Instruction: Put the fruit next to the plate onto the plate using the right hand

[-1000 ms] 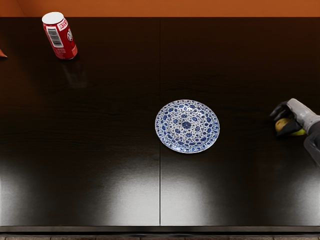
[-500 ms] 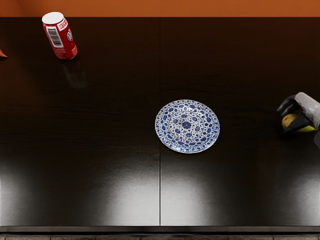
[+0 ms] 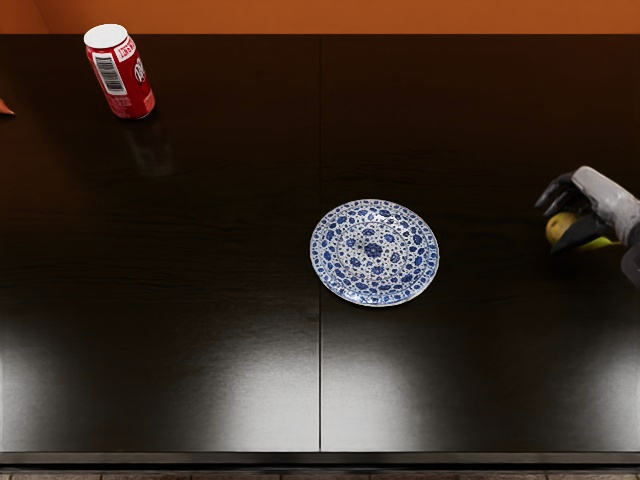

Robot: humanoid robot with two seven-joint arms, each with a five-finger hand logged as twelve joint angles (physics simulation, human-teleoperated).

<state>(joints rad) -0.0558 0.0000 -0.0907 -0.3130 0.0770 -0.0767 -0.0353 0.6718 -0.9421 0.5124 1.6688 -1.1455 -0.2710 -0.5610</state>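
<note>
Dark table (image 3: 200,300): fruit (image 3: 559,228) gripped in right hand (image 3: 582,208), well apart from plate (image 3: 374,252).

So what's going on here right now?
The right hand, coming in from the right edge, has its fingers curled round the yellow fruit, well to the right of the plate. The plate holds nothing, so the fruit is not yet delivered. I can't tell whether the fruit is off the table. A red can stands far off at the back left. The left arm isn't in view.
</note>
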